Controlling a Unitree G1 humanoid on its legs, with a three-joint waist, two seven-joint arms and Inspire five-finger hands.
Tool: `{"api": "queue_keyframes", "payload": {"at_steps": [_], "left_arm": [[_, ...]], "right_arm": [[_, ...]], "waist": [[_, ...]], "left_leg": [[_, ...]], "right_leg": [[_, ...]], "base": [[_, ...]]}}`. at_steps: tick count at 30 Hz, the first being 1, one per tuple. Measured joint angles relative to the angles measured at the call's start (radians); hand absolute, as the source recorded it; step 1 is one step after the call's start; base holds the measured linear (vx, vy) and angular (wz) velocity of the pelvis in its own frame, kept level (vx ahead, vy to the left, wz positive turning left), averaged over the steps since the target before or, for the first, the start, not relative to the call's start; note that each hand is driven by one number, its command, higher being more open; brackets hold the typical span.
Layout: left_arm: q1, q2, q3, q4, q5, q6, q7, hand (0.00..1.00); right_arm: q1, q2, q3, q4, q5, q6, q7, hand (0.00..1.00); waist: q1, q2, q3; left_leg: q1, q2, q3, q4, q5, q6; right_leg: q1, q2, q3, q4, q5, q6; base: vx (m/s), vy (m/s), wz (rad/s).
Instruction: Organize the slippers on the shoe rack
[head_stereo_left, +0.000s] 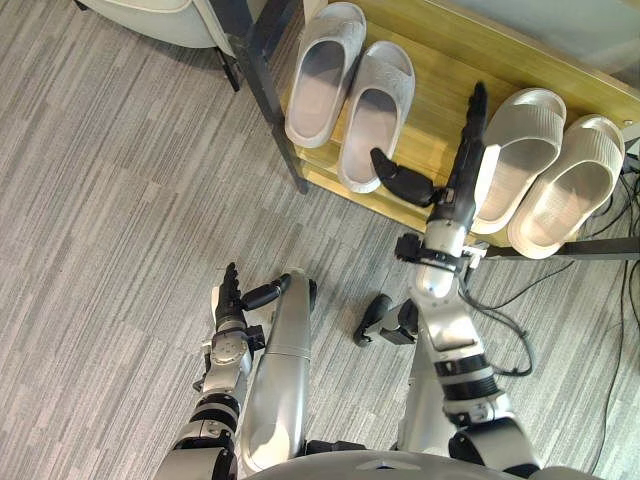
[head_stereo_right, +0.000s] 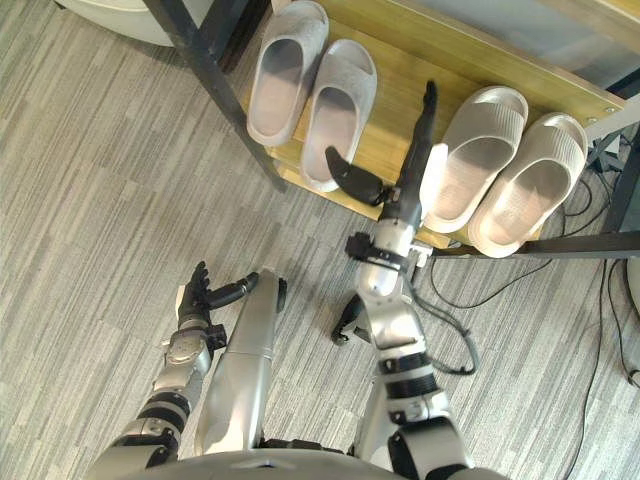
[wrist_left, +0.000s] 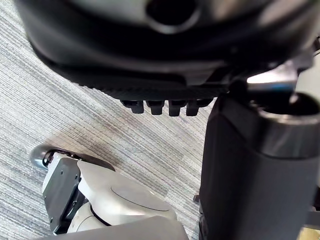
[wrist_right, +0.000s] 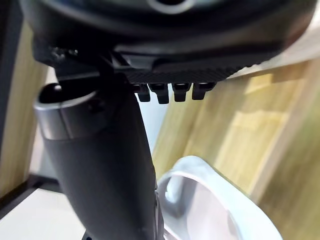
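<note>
Two pairs of pale grey slippers lie on the wooden shelf (head_stereo_left: 440, 90) of the shoe rack. The left pair (head_stereo_left: 350, 95) sits side by side near the rack's post. The right pair (head_stereo_left: 545, 170) lies toward the shelf's right end. My right hand (head_stereo_left: 462, 170) reaches between the pairs, open, with straight fingers lying along the left edge of the nearer right-pair slipper (head_stereo_left: 515, 150) and its thumb spread toward the left pair. In the right wrist view a slipper (wrist_right: 210, 200) shows just past the thumb. My left hand (head_stereo_left: 232, 295) hangs low over the carpet, open and holding nothing.
A dark metal post (head_stereo_left: 265, 80) of the rack stands left of the left pair. A pale rounded seat (head_stereo_left: 150, 15) is at the far left. Cables (head_stereo_left: 620, 215) trail on the floor at the right. Grey striped carpet (head_stereo_left: 120, 200) spreads to the left.
</note>
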Motion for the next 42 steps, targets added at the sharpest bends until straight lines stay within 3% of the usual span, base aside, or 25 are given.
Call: {"api": "queue_keyframes", "payload": {"at_steps": [3, 7, 13, 28, 42], "left_arm": [[0.0, 0.0, 0.007, 0.0, 0.0, 0.009, -0.001, 1.0], [0.0, 0.0, 0.034, 0.012, 0.0, 0.014, -0.008, 1.0], [0.0, 0.002, 0.039, 0.019, 0.0, 0.017, -0.01, 1.0], [0.001, -0.001, 0.046, 0.022, 0.0, 0.017, -0.019, 1.0], [0.004, -0.012, 0.044, 0.023, 0.0, 0.016, -0.022, 1.0]], "right_arm": [[0.036, 0.015, 0.006, 0.014, 0.112, -0.022, 0.057, 1.0], [0.04, 0.017, 0.022, 0.049, 0.282, -0.097, 0.145, 1.0], [0.03, 0.016, 0.027, 0.095, 0.407, -0.153, 0.23, 1.0], [-0.126, -0.013, 0.107, 0.207, 0.636, -0.156, 0.277, 1.0], [-0.258, -0.063, 0.065, 0.308, 0.676, -0.145, 0.24, 1.0]], "waist": [[-0.003, 0.0, 0.0], [-0.014, -0.009, 0.004], [-0.016, -0.013, 0.003], [-0.009, -0.017, 0.006], [0.006, 0.001, 0.013]], "left_leg": [[0.003, 0.0, 0.001, -0.004, 0.0, 0.0], [0.024, 0.002, 0.005, -0.016, 0.0, 0.0], [0.042, 0.004, 0.008, -0.031, 0.0, 0.0], [0.057, -0.002, 0.002, -0.041, 0.001, 0.0], [0.065, -0.003, -0.004, -0.042, 0.009, -0.003]], "right_leg": [[0.003, 0.0, 0.0, -0.006, 0.001, 0.002], [0.024, 0.002, 0.001, -0.017, 0.003, 0.003], [0.041, 0.006, 0.0, -0.034, 0.005, 0.007], [0.066, -0.003, -0.014, -0.045, 0.005, 0.007], [0.073, -0.008, -0.02, -0.031, 0.0, -0.002]], "base": [[0.04, 0.007, 0.0], [0.05, 0.007, -0.01], [0.04, 0.002, -0.01], [0.04, 0.003, 0.02], [0.01, -0.004, 0.0]]}}
